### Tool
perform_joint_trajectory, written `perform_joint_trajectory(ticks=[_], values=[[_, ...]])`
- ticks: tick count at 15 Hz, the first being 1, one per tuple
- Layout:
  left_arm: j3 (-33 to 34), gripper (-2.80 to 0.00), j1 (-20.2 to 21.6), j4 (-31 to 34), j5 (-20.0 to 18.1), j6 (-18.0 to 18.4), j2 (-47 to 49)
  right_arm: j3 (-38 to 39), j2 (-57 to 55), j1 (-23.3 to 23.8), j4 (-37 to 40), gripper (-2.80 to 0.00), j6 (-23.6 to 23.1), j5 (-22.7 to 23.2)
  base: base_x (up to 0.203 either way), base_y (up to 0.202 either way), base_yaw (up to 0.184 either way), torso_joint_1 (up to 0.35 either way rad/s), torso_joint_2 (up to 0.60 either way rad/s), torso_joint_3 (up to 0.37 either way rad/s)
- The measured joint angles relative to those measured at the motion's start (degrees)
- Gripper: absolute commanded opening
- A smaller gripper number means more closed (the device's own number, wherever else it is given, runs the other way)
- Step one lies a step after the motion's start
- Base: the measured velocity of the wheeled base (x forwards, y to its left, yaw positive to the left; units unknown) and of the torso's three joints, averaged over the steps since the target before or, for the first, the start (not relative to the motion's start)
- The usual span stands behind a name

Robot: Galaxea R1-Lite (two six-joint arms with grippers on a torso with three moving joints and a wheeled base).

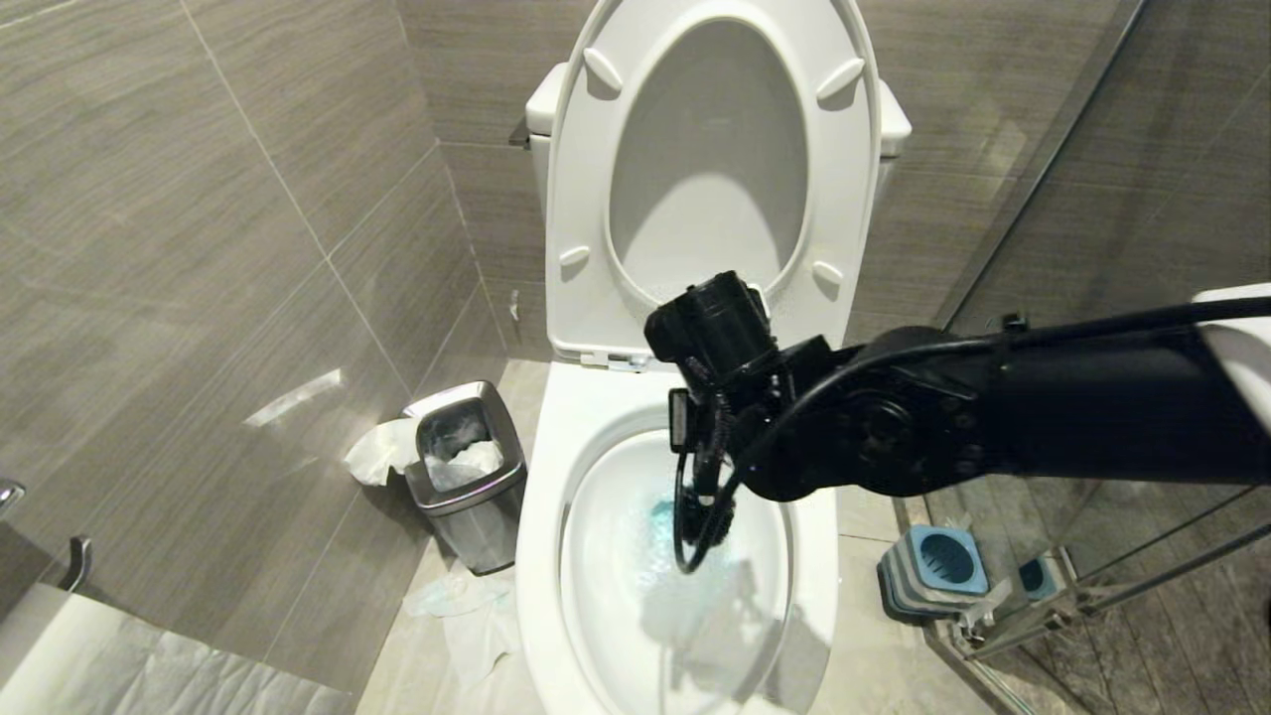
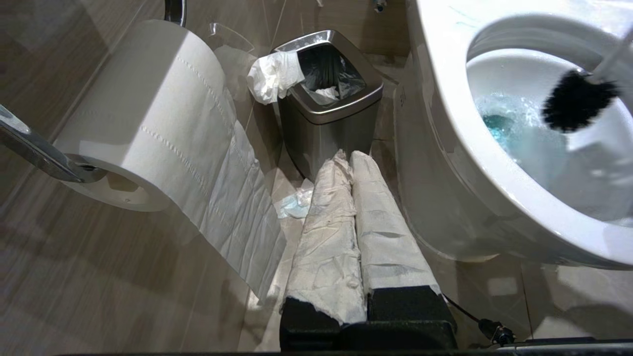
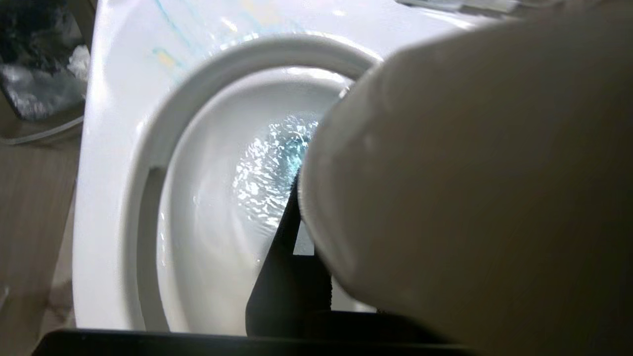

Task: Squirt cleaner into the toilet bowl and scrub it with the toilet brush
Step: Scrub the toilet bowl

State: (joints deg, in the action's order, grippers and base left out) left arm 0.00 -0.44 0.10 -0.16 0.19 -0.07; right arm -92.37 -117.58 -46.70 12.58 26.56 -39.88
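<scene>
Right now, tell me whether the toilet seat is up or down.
Up. The toilet seat stands raised against the tank, its underside bumpers facing out, and the bare toilet bowl rim lies exposed below.

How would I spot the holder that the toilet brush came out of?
Start at the white toilet bowl in the middle of the head view. On the floor at its right, against the glass partition, stands a squat square holder: blue top with a round hole, grey-striped sides, unlike the steel waste bin opposite.

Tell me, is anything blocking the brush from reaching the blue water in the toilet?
Nothing visible. The toilet brush hangs inside the toilet bowl, bristles just above the cleaner, seat up, with open space between them.
</scene>
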Motion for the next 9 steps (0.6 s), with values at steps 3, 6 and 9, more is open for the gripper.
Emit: perform_joint_trajectory(ticks=[3, 6, 9], values=[[0.0, -2.8, 0.0, 0.0, 0.0, 0.0, 0.0, 8.3, 9.3, -0.3, 0.0, -2.8, -0.2, -0.4, 0.0, 0.0, 0.0, 0.0, 0.0, 0.0], [0.0, -2.8, 0.0, 0.0, 0.0, 0.0, 0.0, 13.7, 15.9, -0.5, 0.2, -2.8, -0.2, -0.4, 0.0, 0.0, 0.0, 0.0, 0.0, 0.0], [0.0, -2.8, 0.0, 0.0, 0.0, 0.0, 0.0, 16.4, 19.0, -0.3, -0.2, -2.8, 0.4, -0.1, 0.0, 0.0, 0.0, 0.0, 0.0, 0.0]])
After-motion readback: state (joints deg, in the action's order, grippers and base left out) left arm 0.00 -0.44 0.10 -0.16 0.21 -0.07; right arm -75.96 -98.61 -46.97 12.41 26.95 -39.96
